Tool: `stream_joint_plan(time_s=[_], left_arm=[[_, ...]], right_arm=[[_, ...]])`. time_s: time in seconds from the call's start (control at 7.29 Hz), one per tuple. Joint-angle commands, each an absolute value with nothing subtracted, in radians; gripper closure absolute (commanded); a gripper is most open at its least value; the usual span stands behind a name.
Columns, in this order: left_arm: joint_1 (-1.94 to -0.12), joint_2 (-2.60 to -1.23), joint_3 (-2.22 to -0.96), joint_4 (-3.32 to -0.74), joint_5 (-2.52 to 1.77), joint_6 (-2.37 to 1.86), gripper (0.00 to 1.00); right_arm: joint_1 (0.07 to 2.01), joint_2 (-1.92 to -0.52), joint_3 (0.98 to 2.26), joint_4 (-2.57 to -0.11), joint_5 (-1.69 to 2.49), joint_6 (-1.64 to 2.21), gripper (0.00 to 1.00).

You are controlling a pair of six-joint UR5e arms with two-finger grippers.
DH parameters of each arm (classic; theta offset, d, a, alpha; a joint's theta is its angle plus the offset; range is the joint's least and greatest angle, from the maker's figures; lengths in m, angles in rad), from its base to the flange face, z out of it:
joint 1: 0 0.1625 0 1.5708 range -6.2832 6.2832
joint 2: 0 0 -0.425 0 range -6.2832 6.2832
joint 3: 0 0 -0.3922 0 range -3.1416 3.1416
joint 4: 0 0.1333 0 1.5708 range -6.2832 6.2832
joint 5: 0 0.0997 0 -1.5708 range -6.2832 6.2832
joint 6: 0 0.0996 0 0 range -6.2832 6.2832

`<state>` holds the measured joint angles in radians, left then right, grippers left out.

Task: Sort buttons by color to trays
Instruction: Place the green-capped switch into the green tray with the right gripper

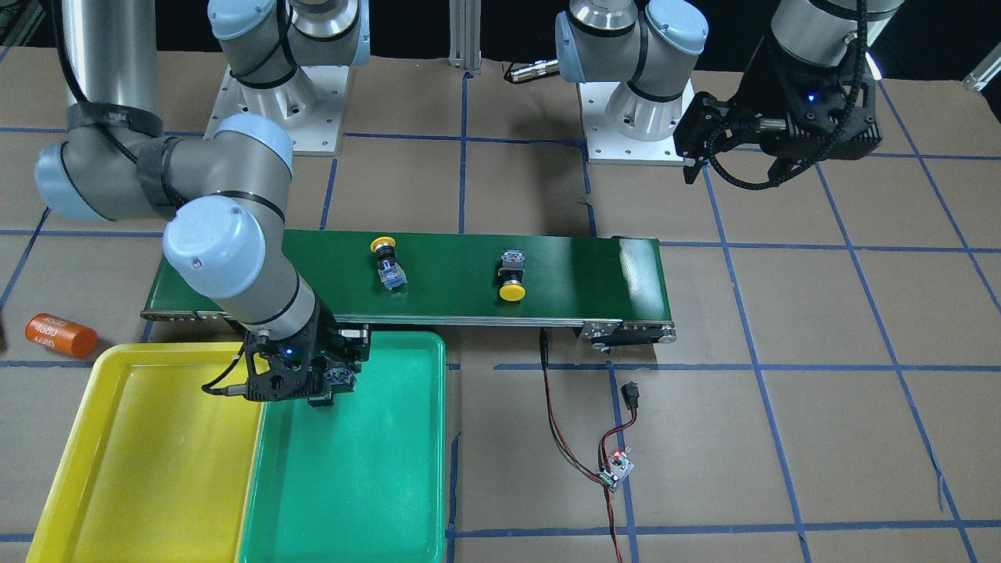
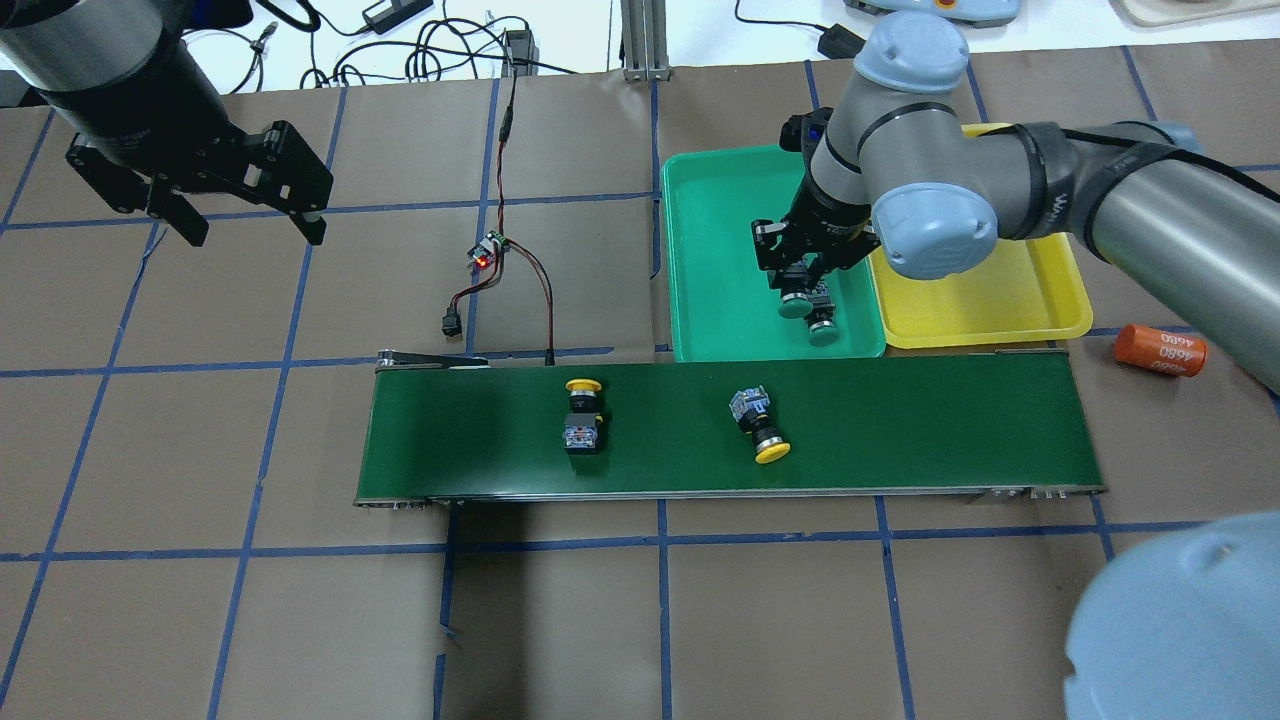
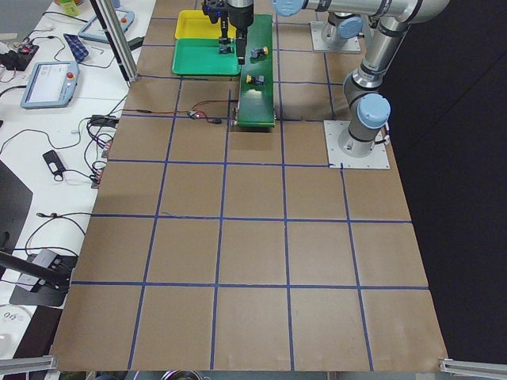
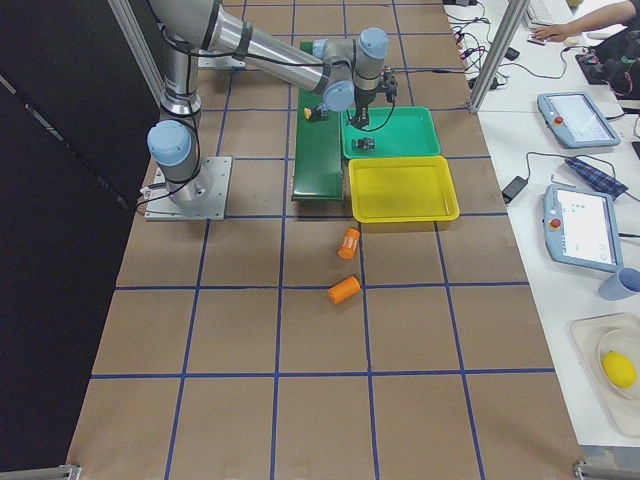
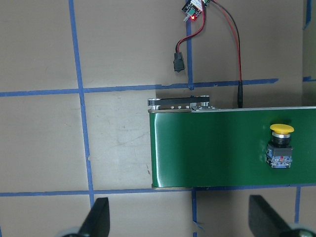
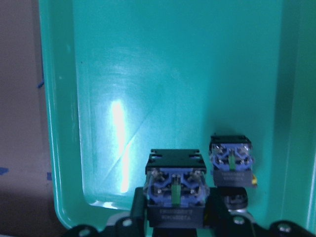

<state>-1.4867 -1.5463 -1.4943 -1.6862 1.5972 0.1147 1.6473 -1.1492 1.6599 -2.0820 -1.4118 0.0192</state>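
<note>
The right gripper [image 2: 800, 283] pinches 1 seemingly light, rigid green button [image 6: 175, 195] by its blocky base over the green tray [image 2: 715, 200]; the left gripper [image 2: 255, 230] gapes wide.

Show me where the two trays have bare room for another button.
Yellow tray: wholly bare. Green tray: free across most of its floor; crowded in its corner nearest the belt and yellow tray, where the right tool holds one green button beside another.

Silver arm tubes [image 2: 1180, 230], pale-blue joint caps [image 1: 209, 244], bolted white base plates [image 1: 328, 117]
</note>
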Motion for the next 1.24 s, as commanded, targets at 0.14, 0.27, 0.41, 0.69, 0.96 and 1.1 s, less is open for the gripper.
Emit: stream_joint_plan(time_s=[0.14, 0.27, 0.41, 0.69, 0.96, 1.1], left_arm=[[-1.485, -1.546, -1.494, -1.686, 1.597, 0.112, 0.00], [-1.485, -1.545, -1.494, -1.686, 1.597, 0.110, 0.00], [-1.485, -1.546, -1.494, -1.684, 1.595, 0.109, 0.00], [-1.485, -1.545, -1.494, -1.686, 1.597, 0.109, 0.00], [-1.483, -1.545, -1.494, -1.686, 1.595, 0.109, 0.00], [-1.483, -1.545, -1.494, -1.686, 1.597, 0.109, 0.00]], right_arm=[[1.657, -1.127, 1.617, -2.063, -1.476, 0.002, 0.00], [1.652, -1.178, 1.623, -1.999, -1.479, -0.015, 0.00], [1.648, -1.251, 1.631, -1.921, -1.482, -0.047, 0.00], [1.617, -1.429, 1.682, -1.788, -1.522, -0.110, 0.00], [1.559, -1.595, 1.881, -1.772, -1.528, -0.172, 0.00], [1.552, -1.633, 1.990, -1.869, -1.528, -0.157, 0.05]])
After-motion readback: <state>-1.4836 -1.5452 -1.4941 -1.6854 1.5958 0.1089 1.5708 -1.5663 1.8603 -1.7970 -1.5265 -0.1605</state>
